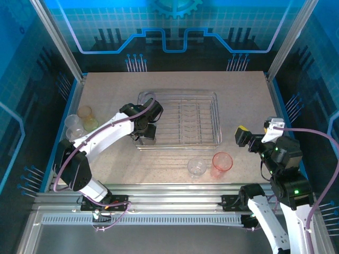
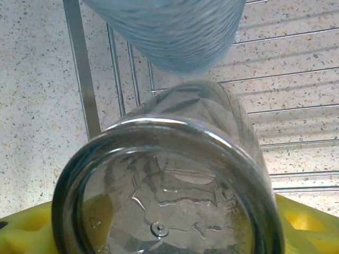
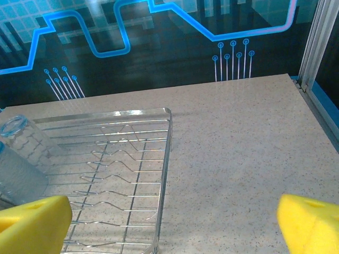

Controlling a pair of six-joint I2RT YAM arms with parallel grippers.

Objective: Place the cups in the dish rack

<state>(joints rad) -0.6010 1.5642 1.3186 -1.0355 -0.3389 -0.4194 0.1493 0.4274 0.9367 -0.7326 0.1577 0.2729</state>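
The silver wire dish rack sits mid-table. My left gripper reaches into its near-left corner, shut on a smoky grey cup whose base faces the wrist camera, with yellow pads at both sides of it. A pale blue cup lies on the rack wires just beyond it, and shows on its side at the rack's left end. My right gripper hovers right of the rack, open and holding nothing. A clear cup and a pink-red cup stand in front of the rack.
At the table's left edge stand an amber cup, a yellow-green cup and clear cups. Another clear cup lies in the rack's far-left corner. A metal rail runs along the near edge.
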